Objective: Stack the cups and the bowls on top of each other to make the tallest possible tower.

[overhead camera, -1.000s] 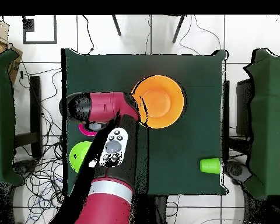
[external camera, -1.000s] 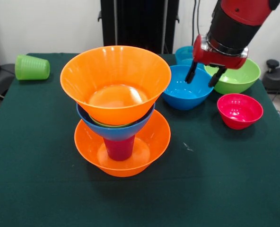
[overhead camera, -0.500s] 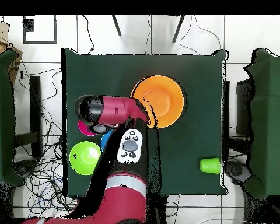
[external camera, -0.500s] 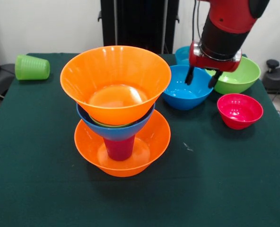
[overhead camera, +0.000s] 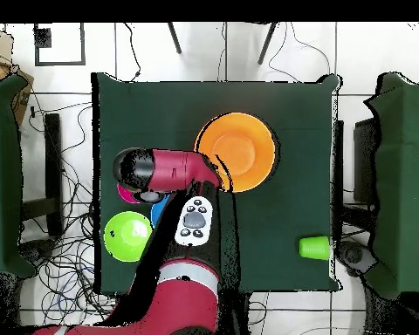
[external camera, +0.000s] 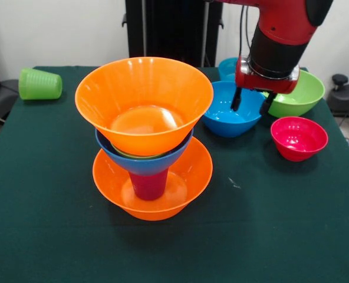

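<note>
Tower (external camera: 145, 135): large orange bowl (external camera: 152, 187) at base, upright purple-magenta cup (external camera: 149, 184) standing in it, blue bowl (external camera: 144, 162) on the cup, second large orange bowl (external camera: 144, 100) on top. Loose blue bowl (external camera: 232, 109), teal-blue bowl (external camera: 229, 67), lime green bowl (external camera: 292, 94) and red-pink bowl (external camera: 299, 137) upright beside it. Light green cup (external camera: 40, 84) on its side, well apart.

A dark green cloth-covered table (external camera: 292, 236) fills most of the front view. Behind it at twelve o'clock stands a black upright panel (external camera: 174, 29) against a pale wall (external camera: 56, 29). From overhead, the table (overhead camera: 161, 113) sits on a white tiled floor (overhead camera: 73, 52) strewn with black cables (overhead camera: 65, 253) — thickest at eight o'clock. Two more green-covered tables flank it: one at nine o'clock (overhead camera: 3, 174), one at three o'clock (overhead camera: 396, 174).
</note>
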You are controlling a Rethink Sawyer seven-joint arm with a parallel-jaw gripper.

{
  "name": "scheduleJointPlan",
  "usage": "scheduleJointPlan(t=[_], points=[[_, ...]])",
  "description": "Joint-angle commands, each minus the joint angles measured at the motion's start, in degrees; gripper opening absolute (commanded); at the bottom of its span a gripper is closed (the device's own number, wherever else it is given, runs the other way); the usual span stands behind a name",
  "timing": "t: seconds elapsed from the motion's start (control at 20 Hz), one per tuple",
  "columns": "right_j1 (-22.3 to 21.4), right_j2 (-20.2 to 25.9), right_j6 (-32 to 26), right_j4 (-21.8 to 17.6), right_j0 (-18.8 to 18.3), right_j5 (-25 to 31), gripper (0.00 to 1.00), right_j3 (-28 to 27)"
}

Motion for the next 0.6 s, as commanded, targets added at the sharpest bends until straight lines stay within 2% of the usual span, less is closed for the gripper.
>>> scheduleJointPlan(t=[0.05,0.2,0.4,0.6], points=[[2.7,5.4,6.7,-0.4,0.8,-3.8,1.00,2.4],[2.7,5.0,5.4,-1.4,0.8,-2.2,1.00,1.7],[2.4,2.4,4.7,-3.6,2.5,4.9,1.00,-1.7],[2.7,1.9,4.8,-3.4,3.1,6.7,1.00,-2.8]])
